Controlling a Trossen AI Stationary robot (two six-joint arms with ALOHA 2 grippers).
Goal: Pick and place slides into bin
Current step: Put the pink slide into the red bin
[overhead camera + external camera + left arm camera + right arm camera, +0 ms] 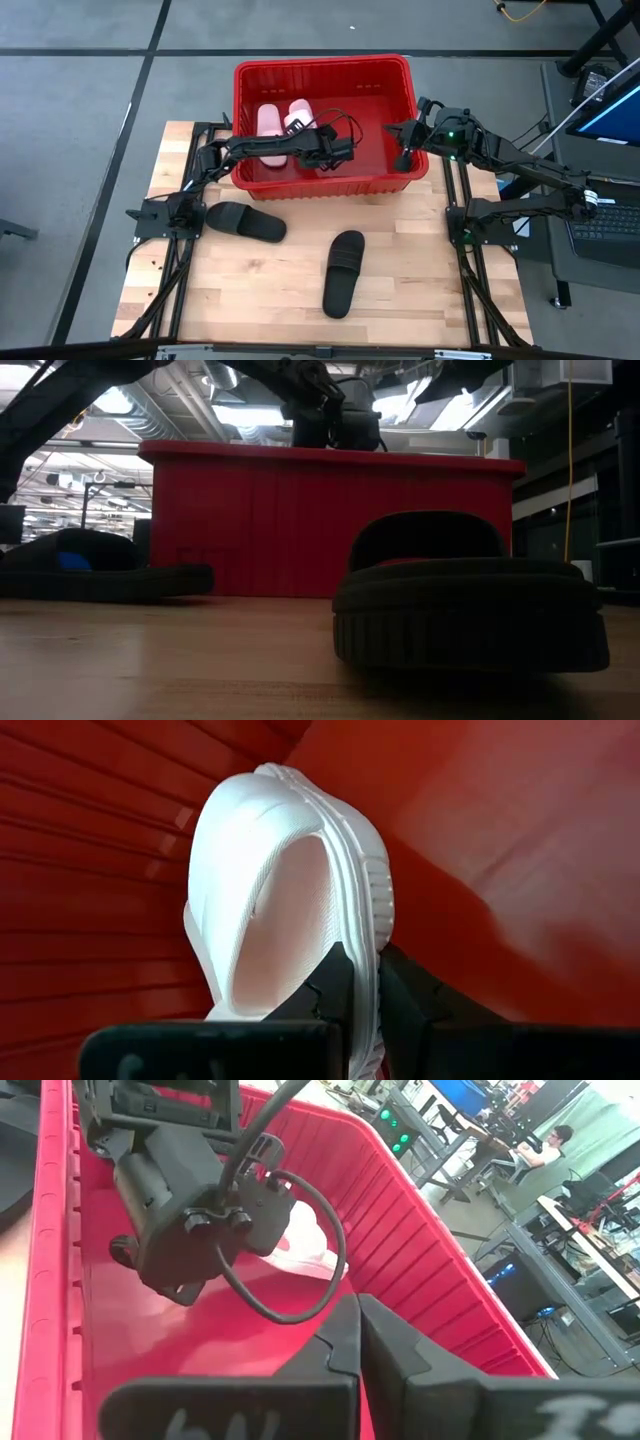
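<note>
Pale pink slide sandal (290,900) clamped by left gripper (362,982) inside large red ribbed plastic bin (322,186) at table's (400,300) far edge. Right gripper (402,160) closed empty at bin's right rim.

The red bin (325,75) with ribbed walls stands at the desk's far edge. Two pale pink slides (268,122) lie side by side inside it, at its left end. Two black slides rest on the wood in front: one (246,221) near the left, one (344,272) toward the middle.
</note>
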